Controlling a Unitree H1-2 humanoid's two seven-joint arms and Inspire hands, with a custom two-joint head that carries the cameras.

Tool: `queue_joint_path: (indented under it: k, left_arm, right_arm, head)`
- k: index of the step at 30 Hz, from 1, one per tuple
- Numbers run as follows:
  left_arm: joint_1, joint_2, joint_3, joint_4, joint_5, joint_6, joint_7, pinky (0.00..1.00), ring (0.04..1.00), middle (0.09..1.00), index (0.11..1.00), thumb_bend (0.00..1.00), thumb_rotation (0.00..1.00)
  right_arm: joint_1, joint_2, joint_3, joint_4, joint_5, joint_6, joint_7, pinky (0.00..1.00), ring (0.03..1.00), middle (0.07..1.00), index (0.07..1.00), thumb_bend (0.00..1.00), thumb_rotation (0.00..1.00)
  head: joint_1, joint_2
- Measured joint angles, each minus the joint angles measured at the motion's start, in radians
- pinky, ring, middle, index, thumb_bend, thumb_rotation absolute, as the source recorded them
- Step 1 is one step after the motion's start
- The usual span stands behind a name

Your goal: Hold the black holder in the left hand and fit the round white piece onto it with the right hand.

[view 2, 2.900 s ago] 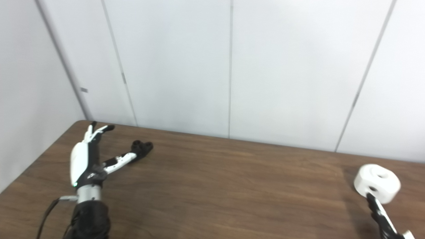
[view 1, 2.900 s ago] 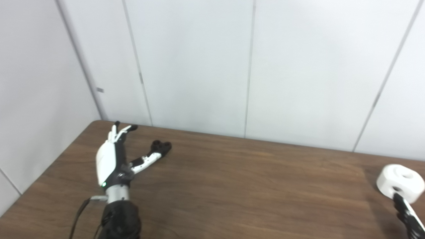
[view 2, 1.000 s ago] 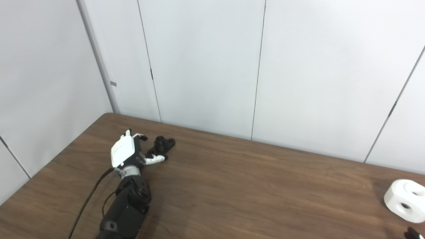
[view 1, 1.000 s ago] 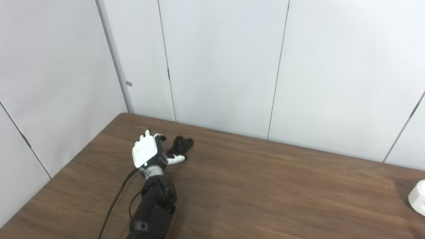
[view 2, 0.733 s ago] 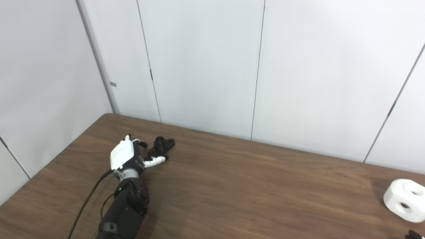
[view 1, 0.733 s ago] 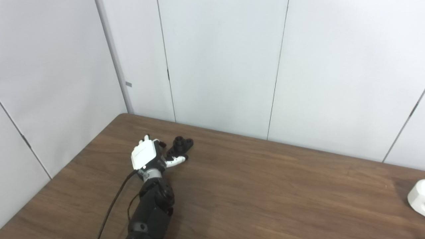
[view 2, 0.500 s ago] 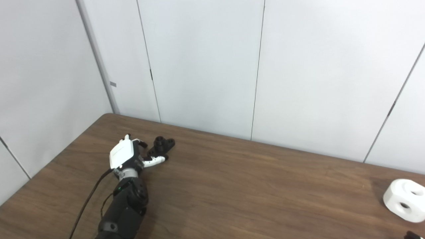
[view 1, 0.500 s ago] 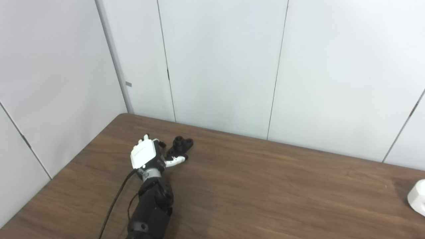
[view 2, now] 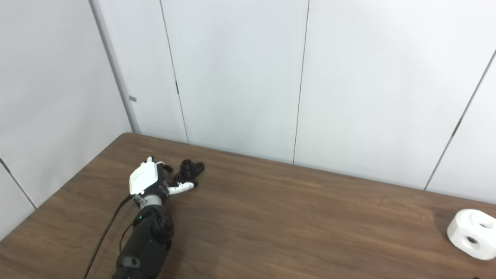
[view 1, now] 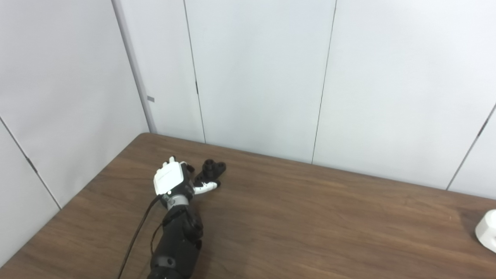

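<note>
Left hand [view 1: 172, 182]: we see it by the holder [view 1: 211, 172] at the table's [view 1: 294, 217] far left, fingers curling toward it; we cannot tell whether it grips.
Holder: on the table, touching the thumb side.
White piece [view 2: 471, 233]: at the right edge, well apart.
Right hand: we see none of it.
</note>
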Motion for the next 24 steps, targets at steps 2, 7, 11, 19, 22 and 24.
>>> queue_joint_path:
  k: [2, 7, 11, 19, 22, 24]
  left_arm:
    - [-0.003, 0.002, -0.013, 0.007, 0.002, 0.001, 0.002, 1.0, 1.0, 1.0, 0.701, 1.0, 0.3]
    - [-0.002, 0.011, -0.05, 0.015, -0.006, 0.002, 0.022, 1.0, 1.0, 1.0, 0.684, 1.0, 0.27]
    - [-0.001, 0.021, -0.096, 0.03, -0.047, 0.0, 0.073, 1.0, 1.0, 1.0, 0.66, 1.0, 0.25]
    - [0.001, 0.035, -0.156, 0.033, -0.123, -0.002, 0.123, 1.0, 1.0, 1.0, 0.632, 0.98, 0.24]
    - [0.0, 0.042, -0.176, 0.038, -0.134, -0.001, 0.135, 1.0, 1.0, 1.0, 0.608, 0.96, 0.21]
    - [-0.001, 0.047, -0.189, 0.046, -0.14, -0.002, 0.148, 1.0, 1.0, 1.0, 0.591, 0.94, 0.19]
  right_arm:
    - [0.006, 0.0, 0.002, -0.01, 0.002, 0.004, 0.0, 0.56, 0.803, 0.854, 0.845, 1.0, 0.75]
    - [0.01, 0.0, 0.005, -0.019, 0.002, 0.015, -0.004, 0.55, 0.788, 0.842, 0.836, 1.0, 0.75]
    - [0.012, 0.0, 0.007, -0.023, 0.002, 0.017, -0.004, 0.54, 0.783, 0.839, 0.833, 1.0, 0.76]
    - [0.014, 0.0, 0.01, -0.029, 0.002, 0.02, -0.006, 0.51, 0.765, 0.827, 0.82, 1.0, 0.76]
    - [0.016, 0.0, 0.011, -0.032, 0.002, 0.021, -0.006, 0.5, 0.762, 0.825, 0.818, 1.0, 0.76]
    - [0.017, 0.001, 0.012, -0.033, 0.002, 0.021, -0.006, 0.5, 0.763, 0.826, 0.818, 1.0, 0.76]
  head:
    - [-0.008, 0.0]
    - [-0.011, 0.0]
    - [-0.011, 0.0]
    - [-0.015, 0.006]
    - [-0.017, 0.008]
    - [-0.018, 0.008]
